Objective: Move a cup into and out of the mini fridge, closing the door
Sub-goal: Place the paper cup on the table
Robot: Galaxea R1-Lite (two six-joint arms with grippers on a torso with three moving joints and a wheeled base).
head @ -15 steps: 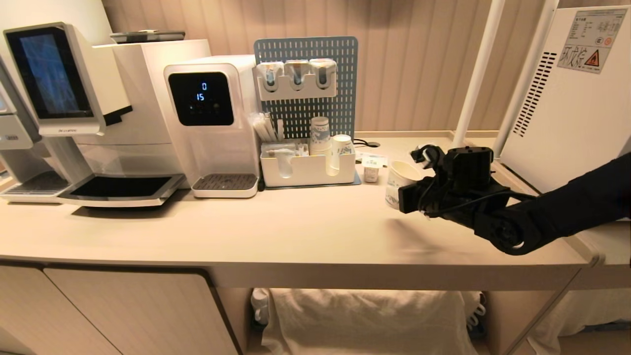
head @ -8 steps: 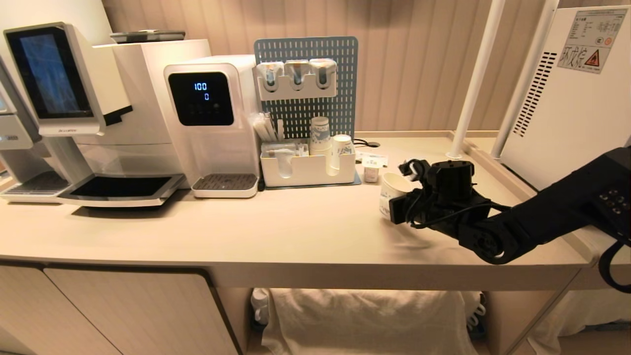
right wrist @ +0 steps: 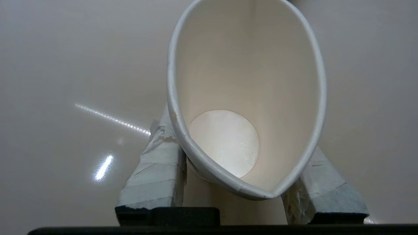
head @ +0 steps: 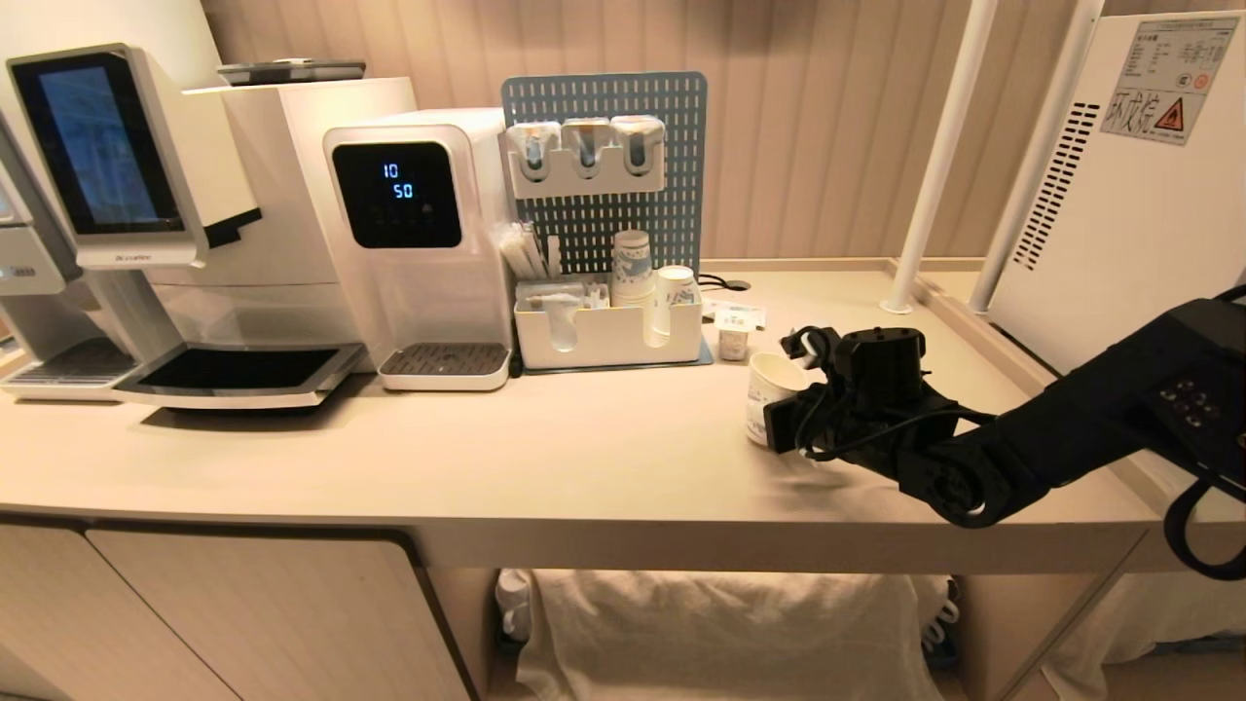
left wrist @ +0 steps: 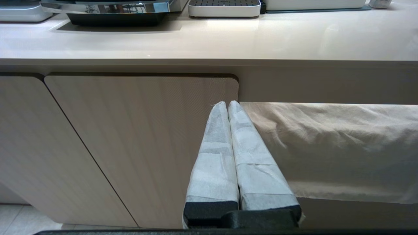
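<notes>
Countertop [head: 545,458] w/ appliances along the back: coffee machine [head: 127,195] far left, then white water dispenser [head: 419,243] w/ black display, then blue pegboard [head: 604,166] above a white organizer tray [head: 608,336] holding a stack of patterned cups [head: 631,265]. Just right of the tray sits a tiny creamer tub [head: 733,341]. Next, the cup [head: 769,394]: white paper, upright at counter level, right of centre, near the tub but apart from it. Right gripper [head: 779,414] is clamped on it, taped fingers [right wrist: 156,176] pressing both sides so the rim is squeezed into an oval; cup is empty inside. Whether its base touches the counter, can't tell. Far right, a white box w/ vent slots & warning sticker [head: 1119,185]. Left gripper [left wrist: 227,107] hangs below the counter edge in front of a cabinet door [left wrist: 130,147], fingers pressed together, holding nothing.
</notes>
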